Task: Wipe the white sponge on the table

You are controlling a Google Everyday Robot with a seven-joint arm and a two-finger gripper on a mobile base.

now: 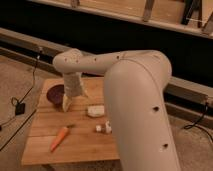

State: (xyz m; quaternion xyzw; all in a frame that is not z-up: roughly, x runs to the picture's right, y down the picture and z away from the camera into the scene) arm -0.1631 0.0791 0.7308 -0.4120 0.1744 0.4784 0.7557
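White rectangular sponge [96, 110] on pale wooden plank table [45, 145]; gripper [67, 102] near, at its 9 o'clock, grip open. Best: grab squarely, press flat, stroke evenly.

The claw [68, 102] hangs over the counter [85, 150] between a bowl [54, 94] and a sponge [96, 110]; a carrot [59, 138] and a bottle break up the open front.

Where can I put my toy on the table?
The light wooden plank table is bare in front, between the orange carrot and the bottle, and behind the white rectangular sponge. It's crowded where the gripper hangs beside the dark round bowl.
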